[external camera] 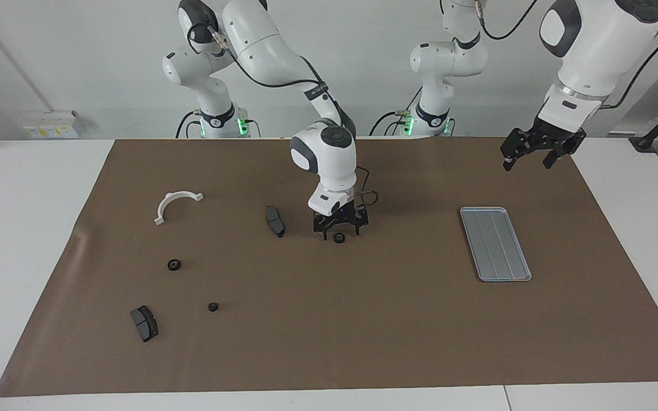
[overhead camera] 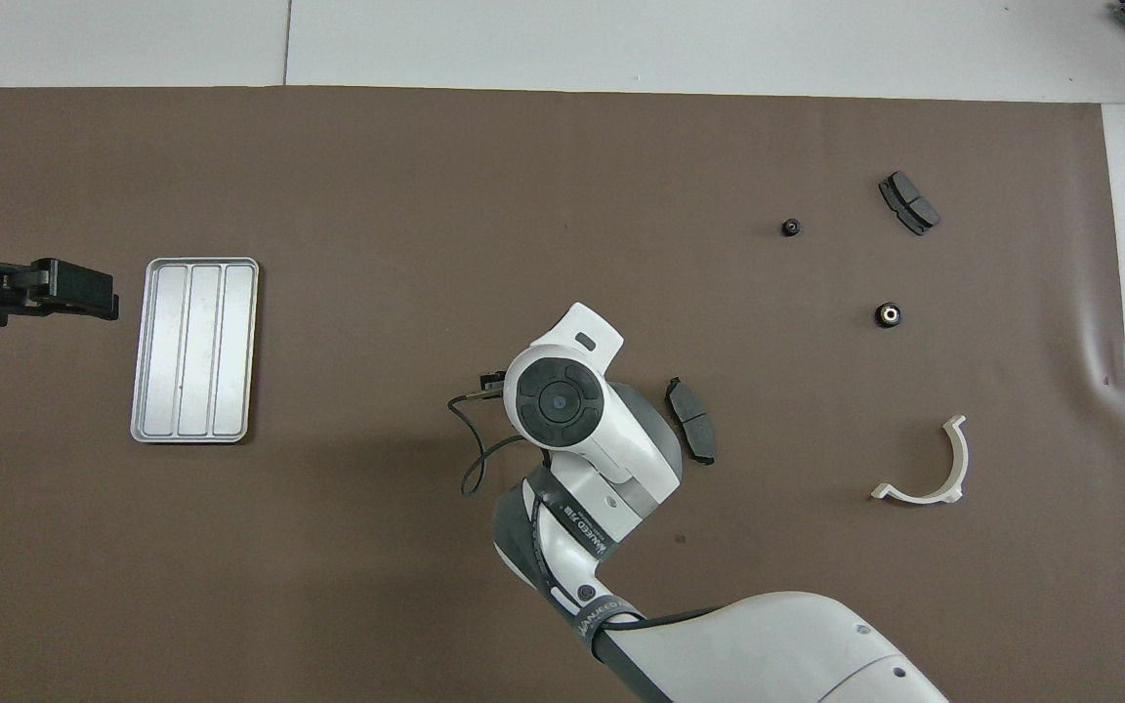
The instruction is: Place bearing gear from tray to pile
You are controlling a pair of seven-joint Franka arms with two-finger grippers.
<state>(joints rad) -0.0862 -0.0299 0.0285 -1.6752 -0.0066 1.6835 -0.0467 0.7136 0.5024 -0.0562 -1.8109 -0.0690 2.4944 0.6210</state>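
Two arms reach over a brown mat (external camera: 363,331) on the white counter (external camera: 20,240). The left gripper (external camera: 537,157) hangs released, fingers apart, high over the mat, at the left arm's end; that arm waits.

A white half-ring bracket (external camera: 176,201) lies toward the right arm's end. Near the mat's middle lies a dark brake pad (external camera: 275,221). Just beside it the right gripper (external camera: 340,232) is down low, fingers spread either side of a small black bearing gear (external camera: 338,238) that sits on the mat. Whether they touch it I cannot tell.

The tray (external camera: 496,245) lies well apart from that gear, toward the left arm's end.

Farther out, at the right arm's end, lie a second gear (external camera: 173,265), a smaller gear (external camera: 212,306) and, farthest, another brake pad (external camera: 144,323).
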